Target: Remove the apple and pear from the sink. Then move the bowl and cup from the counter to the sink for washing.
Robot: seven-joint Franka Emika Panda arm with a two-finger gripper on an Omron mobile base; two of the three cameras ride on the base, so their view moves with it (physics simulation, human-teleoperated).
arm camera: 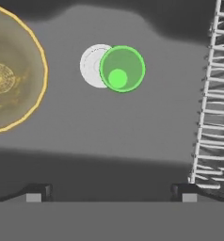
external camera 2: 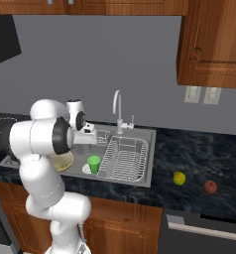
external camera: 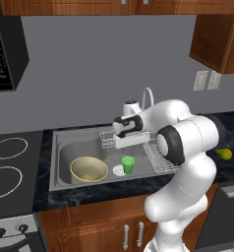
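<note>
Cup [arm camera: 122,68] and bowl [external camera: 89,169] stand in the sink [external camera: 65,152], pear [external camera 2: 179,178] and apple [external camera 2: 210,186] outside it, so the empty gripper [arm camera: 111,194], jaws apart above the cup, need only withdraw.

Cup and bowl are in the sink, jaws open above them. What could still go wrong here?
The cup stands upright partly over the drain, so a bump from the open gripper withdrawing could tip it. The pear and apple lie loose on the counter; round fruit may roll if the arm sweeps past.
</note>
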